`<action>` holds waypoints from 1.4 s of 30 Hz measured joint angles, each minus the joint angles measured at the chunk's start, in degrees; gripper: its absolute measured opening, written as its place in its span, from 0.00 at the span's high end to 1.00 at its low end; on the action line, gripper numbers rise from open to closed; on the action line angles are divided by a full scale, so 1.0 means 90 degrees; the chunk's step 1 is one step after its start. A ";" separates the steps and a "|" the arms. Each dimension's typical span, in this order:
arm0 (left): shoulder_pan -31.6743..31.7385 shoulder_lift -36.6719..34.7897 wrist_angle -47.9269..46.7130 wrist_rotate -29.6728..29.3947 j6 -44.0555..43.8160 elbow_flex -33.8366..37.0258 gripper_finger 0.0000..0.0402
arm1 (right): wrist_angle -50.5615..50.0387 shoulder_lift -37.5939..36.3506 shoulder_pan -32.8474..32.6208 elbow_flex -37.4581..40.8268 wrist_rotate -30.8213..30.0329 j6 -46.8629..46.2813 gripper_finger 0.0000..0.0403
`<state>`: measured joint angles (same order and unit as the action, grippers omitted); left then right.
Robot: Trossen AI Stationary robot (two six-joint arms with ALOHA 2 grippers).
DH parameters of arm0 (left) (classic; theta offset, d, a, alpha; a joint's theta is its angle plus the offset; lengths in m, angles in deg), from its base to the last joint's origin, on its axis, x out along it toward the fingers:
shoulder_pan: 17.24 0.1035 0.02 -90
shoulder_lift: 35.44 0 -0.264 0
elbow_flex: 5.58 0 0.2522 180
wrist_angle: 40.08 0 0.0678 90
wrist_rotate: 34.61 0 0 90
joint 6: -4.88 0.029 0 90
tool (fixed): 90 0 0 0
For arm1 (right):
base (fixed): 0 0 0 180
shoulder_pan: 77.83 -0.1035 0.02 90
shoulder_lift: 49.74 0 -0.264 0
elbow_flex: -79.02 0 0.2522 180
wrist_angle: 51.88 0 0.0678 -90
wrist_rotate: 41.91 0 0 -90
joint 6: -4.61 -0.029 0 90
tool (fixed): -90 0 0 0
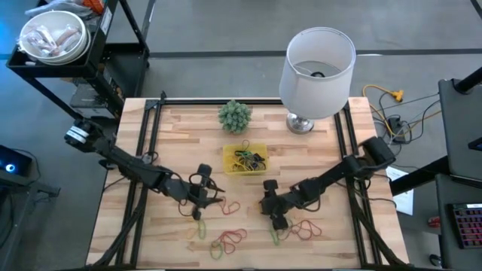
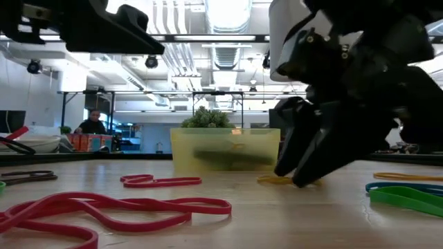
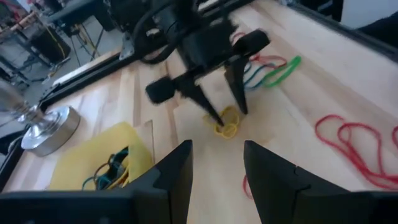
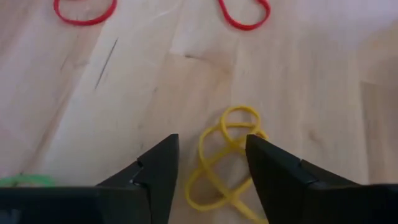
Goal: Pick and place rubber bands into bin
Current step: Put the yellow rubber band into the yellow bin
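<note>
The yellow bin (image 1: 245, 158) sits mid-table with several rubber bands inside; it also shows in the low view (image 2: 225, 149) and the left wrist view (image 3: 93, 165). More rubber bands lie loose on the wood: red ones (image 1: 230, 239), a green one (image 1: 276, 235) and a tangle of yellow ones (image 4: 227, 155). My right gripper (image 4: 211, 149) is open and slants down over the yellow tangle (image 3: 227, 123), one finger on each side. My left gripper (image 3: 217, 165) is open and empty, left of the bin's near side (image 1: 207, 194), above the table. My right gripper comes at the yellow tangle from above, slanting down, its open fingers (image 3: 239, 99) straddling the loops, which lie flat on the table. One loop (image 4: 249, 214) runs under a finger. I cannot tell whether the fingertips touch the bands or the wood.
A small green plant (image 1: 235, 115) and a lamp with a white shade (image 1: 316, 71) stand at the table's far side behind the bin. Red, blue and green bands (image 3: 273, 68) lie right of my right gripper. Black rails (image 1: 147, 143) run along the table's sides.
</note>
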<state>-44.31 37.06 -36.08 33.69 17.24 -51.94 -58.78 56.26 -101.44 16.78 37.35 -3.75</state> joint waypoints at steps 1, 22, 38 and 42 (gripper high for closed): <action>-0.0006 0.0000 0.0040 0.0006 0.0000 0.0000 0.68 | 0.0004 0.0035 0.0047 -0.0022 0.0041 -0.0007 0.53; -0.0005 0.0034 0.0140 0.0000 0.0112 0.0012 0.68 | -0.0534 0.0057 -0.0034 -0.0089 -0.0169 0.0030 0.95; -0.0006 0.0034 0.0140 -0.0002 0.0109 0.0010 0.68 | -0.0582 0.0096 -0.1403 -0.0798 -0.4813 0.2376 0.98; -0.0006 0.0034 0.0145 -0.0002 0.0109 0.0010 0.68 | -0.0569 0.0096 -0.1305 -0.0947 -0.5331 0.2982 0.98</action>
<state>-44.37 37.37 -34.77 33.67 18.22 -51.85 -63.90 57.13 -113.18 8.25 -10.63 23.08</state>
